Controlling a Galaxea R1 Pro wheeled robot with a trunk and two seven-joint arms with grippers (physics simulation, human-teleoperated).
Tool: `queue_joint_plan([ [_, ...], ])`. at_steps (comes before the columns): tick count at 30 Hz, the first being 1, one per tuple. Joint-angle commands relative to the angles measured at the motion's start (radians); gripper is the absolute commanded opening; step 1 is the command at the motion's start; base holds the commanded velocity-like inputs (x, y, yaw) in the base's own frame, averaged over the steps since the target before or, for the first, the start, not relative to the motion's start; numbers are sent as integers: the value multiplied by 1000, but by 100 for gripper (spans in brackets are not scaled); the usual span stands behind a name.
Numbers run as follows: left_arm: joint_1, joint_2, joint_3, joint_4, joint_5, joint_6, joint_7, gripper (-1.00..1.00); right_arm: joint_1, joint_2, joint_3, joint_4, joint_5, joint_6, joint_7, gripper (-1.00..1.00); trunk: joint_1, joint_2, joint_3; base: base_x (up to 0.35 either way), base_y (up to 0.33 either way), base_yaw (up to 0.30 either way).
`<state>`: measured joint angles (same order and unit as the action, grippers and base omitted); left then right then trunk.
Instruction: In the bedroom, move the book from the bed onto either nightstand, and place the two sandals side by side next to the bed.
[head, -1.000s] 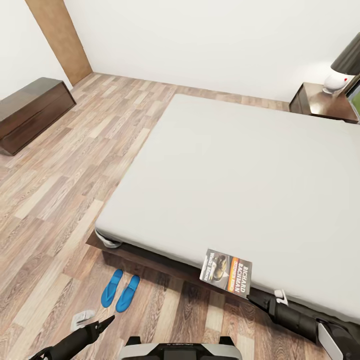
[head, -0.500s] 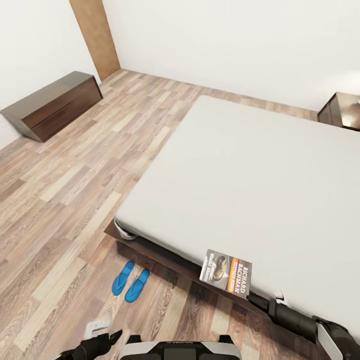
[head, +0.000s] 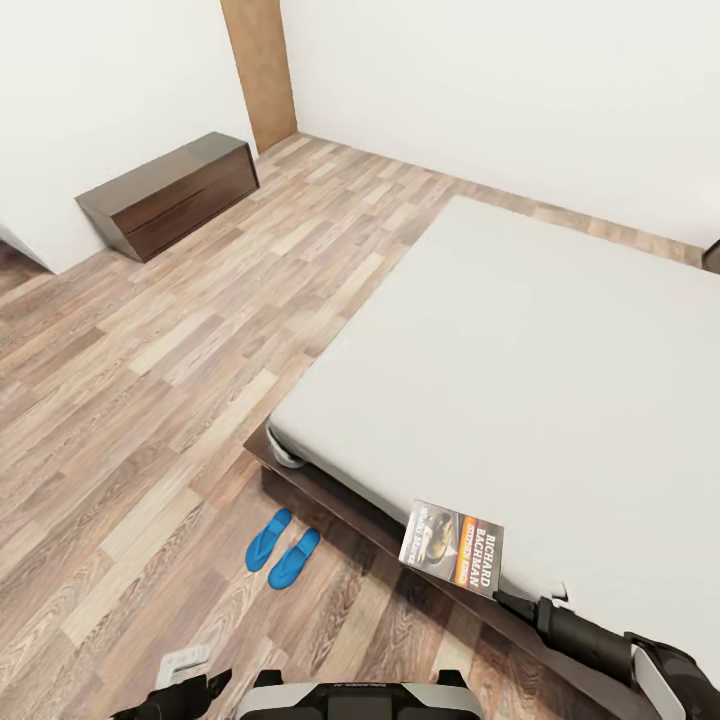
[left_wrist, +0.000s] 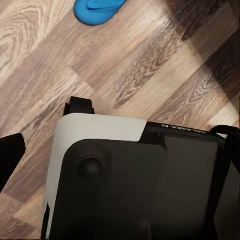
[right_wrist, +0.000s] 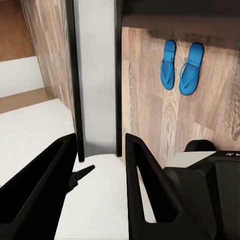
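My right gripper (right_wrist: 100, 165) has its two fingers closed on the book (head: 453, 546), which it holds upright by one edge, clear of the mattress, just over the bed's (head: 520, 360) near edge toward the corner closest to me. In the right wrist view the book runs straight out from between the black fingers as a thin grey slab seen edge-on. In the head view its cover faces me, the long axis is tilted a little off vertical, and the lettering runs down the cover.

My main worry is the grip: it is a pinch on one edge of a thin paperback, so a quick swing of the arm or a turn of the base could let it pivot or slip out onto the floor (head: 150, 380). I also judge that the book hangs low enough to catch the bed frame if I drop the arm while driving.

The two sandals (head: 282, 549) lie on the floor by the bed's near corner, side by side and almost parallel, long axes pointing at the bed frame; rolling the base forward could push them apart.

My left gripper (head: 210, 684) sits low by my base; I cannot tell how far it is open.
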<state>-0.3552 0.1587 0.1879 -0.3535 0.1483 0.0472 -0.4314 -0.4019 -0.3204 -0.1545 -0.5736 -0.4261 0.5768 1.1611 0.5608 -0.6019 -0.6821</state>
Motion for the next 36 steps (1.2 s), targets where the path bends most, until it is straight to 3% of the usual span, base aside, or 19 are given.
queue_joint_plan([
  [1, -1, 3, 5, 1, 9, 3, 17, 100, 0, 0, -1, 0, -7, 9, 1, -100, 0, -1, -1, 0, 0, 293],
  [9, -1, 4, 2, 31, 34, -77, 139, 100, 0, 0, 0, 1, -1, 9, 0, -100, 0, -1, -1, 0, 0, 293],
  [15, -1, 4, 4, 41, 36, -88, 148, 100, 0, 3, 0, 0, 26, 9, -1, -100, 0, -1, -1, 0, 0, 293],
  [36, -1, 4, 2, 42, 35, -90, 149, 100, 0, 7, 0, -1, 30, 9, 0, -100, 0, -1, -1, 0, 0, 293],
])
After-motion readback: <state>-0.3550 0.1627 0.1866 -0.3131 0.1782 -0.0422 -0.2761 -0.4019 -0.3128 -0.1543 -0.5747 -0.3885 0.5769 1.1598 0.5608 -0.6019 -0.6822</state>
